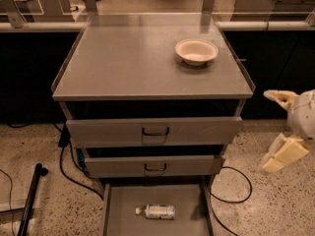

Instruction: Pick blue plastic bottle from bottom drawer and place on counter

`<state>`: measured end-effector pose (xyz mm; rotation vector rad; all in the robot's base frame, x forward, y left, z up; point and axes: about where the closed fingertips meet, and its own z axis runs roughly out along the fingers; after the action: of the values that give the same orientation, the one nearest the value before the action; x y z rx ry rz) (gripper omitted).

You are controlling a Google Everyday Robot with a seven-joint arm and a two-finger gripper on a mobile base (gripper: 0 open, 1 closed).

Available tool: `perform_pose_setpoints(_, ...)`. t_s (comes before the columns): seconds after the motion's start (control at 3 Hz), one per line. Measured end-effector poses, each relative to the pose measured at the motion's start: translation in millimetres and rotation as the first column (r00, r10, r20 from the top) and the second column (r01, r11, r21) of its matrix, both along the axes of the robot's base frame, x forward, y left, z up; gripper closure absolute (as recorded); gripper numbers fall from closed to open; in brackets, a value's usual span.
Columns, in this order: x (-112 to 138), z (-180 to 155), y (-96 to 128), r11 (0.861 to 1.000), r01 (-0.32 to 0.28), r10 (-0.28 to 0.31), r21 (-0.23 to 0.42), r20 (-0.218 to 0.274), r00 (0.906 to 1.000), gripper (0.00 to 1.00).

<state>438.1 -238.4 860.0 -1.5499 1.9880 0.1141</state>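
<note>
The blue plastic bottle (156,211) lies on its side on the floor of the open bottom drawer (118,215), white cap pointing left. The counter (133,58) is the flat grey top of the cabinet. My gripper (276,127) hangs in the air at the right edge of the view, right of the cabinet at about the height of the upper drawers. Its two cream fingers (278,97) are spread apart and hold nothing. It is well above and to the right of the bottle.
A white bowl (196,50) stands on the counter's back right part. Two upper drawers with black handles (155,131) stick out slightly above the bottom drawer. Black cables (66,168) lie on the speckled floor on both sides. A dark pole (30,198) leans at the lower left.
</note>
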Motion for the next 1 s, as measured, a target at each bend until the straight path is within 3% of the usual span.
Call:
perform_pose_setpoints(0.33,-4.0,-47.7,20.1,0.998,-0.017,0.017,0.058,0.002,0.9999,0.00)
perform_pose_setpoints(1.0,-6.6,-65.2,30.5,0.997,-0.026,0.027,0.076,-0.018,0.9995,0.00)
